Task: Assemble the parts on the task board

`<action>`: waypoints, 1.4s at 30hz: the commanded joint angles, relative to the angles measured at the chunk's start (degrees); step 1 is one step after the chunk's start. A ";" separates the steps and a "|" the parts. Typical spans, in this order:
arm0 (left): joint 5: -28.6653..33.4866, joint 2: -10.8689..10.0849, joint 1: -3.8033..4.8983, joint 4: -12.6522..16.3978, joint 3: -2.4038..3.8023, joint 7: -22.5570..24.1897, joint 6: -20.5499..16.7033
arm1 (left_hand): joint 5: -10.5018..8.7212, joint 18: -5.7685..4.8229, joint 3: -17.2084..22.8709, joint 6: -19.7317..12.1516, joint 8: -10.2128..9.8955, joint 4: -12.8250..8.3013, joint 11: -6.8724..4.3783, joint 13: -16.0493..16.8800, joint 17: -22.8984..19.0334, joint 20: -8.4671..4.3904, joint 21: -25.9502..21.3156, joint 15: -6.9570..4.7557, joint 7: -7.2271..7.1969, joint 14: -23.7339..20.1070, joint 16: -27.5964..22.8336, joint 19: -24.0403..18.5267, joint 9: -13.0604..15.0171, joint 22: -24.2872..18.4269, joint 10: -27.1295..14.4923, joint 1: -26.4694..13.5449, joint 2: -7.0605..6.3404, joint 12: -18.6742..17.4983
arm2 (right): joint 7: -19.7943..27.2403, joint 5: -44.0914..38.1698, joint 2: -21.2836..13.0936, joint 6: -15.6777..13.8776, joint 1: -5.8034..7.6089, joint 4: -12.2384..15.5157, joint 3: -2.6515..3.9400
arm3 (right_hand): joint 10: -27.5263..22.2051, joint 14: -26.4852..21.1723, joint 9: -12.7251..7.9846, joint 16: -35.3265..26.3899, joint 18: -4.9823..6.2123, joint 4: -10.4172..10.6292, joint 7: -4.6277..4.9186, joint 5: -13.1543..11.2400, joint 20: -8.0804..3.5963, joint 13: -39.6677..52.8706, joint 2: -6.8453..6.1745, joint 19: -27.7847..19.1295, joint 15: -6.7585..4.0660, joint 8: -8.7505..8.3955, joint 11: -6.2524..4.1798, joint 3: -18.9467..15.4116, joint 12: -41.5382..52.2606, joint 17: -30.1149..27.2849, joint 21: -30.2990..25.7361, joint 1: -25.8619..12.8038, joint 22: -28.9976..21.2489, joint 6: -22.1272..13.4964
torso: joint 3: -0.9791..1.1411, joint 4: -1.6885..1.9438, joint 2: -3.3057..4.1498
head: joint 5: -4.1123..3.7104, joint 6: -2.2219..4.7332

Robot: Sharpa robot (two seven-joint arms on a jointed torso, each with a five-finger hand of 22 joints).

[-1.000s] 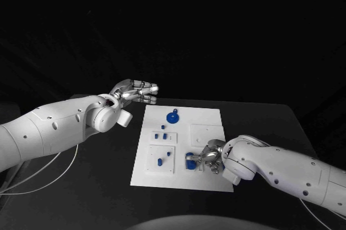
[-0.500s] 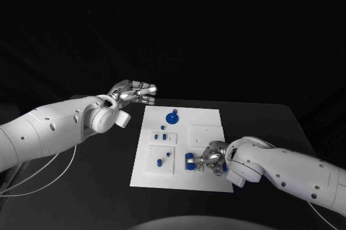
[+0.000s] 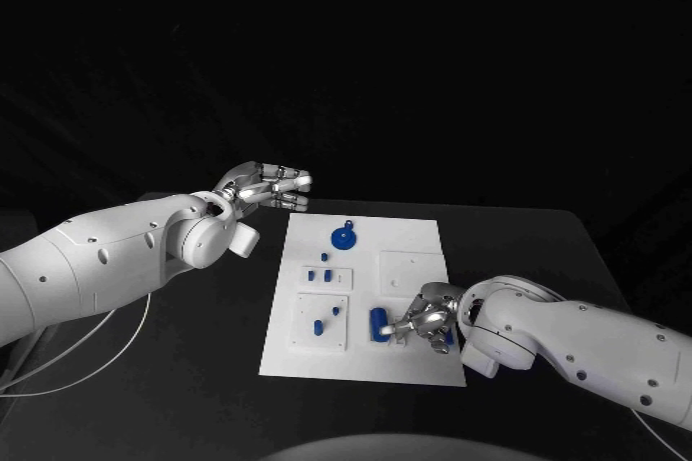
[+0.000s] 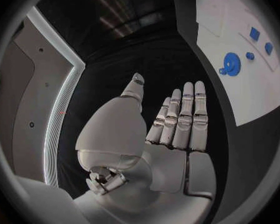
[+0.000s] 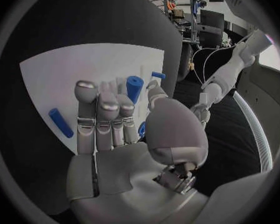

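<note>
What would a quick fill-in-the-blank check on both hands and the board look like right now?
1. The right hand is over the task board's ____ edge, the one closest to the robot.
2. The left hand holds ____, its fingers apart, beyond the board's far left corner.
3. The round blue part lies near the board's ____ edge.

Missing words: near; nothing; far
</note>
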 commanded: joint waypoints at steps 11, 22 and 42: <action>-0.18 0.23 0.02 -0.16 0.02 0.22 1.33 | -0.18 -0.08 0.10 -0.32 -0.17 0.68 -0.12 0.01 0.05 0.30 -0.05 -0.04 0.09 -0.40 -0.29 0.25 -0.09 -0.02 -0.19 -0.04 -0.09 0.06 | 1.84 -3.99 0.31 3.19 -0.11 0.08 0.00 | 0.37 0.01 0.67 0.44 -0.86 -3.86 -0.60 1.26 -0.35 0.02 1.31 2.81 -0.56 -0.14 -0.82 6.02 0.41 0.14 0.45 0.40 0.41 1.77 | -0.03 0.07 0.02 | 0.03 -0.17; -0.24 0.31 0.02 -0.22 0.02 -0.13 1.80 | -0.14 -0.08 -0.07 -0.36 -0.17 1.57 -0.09 0.01 0.05 0.32 -0.05 -0.03 0.09 -0.42 -0.30 0.26 -0.09 -0.01 -0.28 -1.01 0.53 0.06 | 0.16 -4.42 1.90 1.74 -0.29 -1.78 0.00 | 0.75 0.03 3.72 0.35 -1.08 -3.88 -1.17 -0.17 -0.61 0.18 5.54 2.83 -0.79 -0.10 -1.17 8.28 0.65 -0.07 0.23 -3.36 0.17 2.21 | -0.10 0.14 -0.01 | -0.10 -0.53; -0.47 0.37 0.01 -0.24 0.01 -0.14 2.86 | 0.21 -0.05 -1.49 -0.67 -0.19 0.11 -0.16 0.01 0.10 0.39 -0.06 0.01 0.07 -0.55 -0.30 0.15 -0.11 -0.01 -0.49 -1.12 2.88 0.06 | -0.72 -4.11 3.80 2.69 -0.94 -4.49 0.00 | 0.91 0.02 4.72 0.45 -1.18 -5.68 -1.31 -0.22 -0.64 0.36 5.33 2.80 -0.82 -0.10 -1.27 9.09 0.84 -0.16 0.38 -3.38 0.05 2.27 | -0.07 0.03 0.00 | 0.06 -0.71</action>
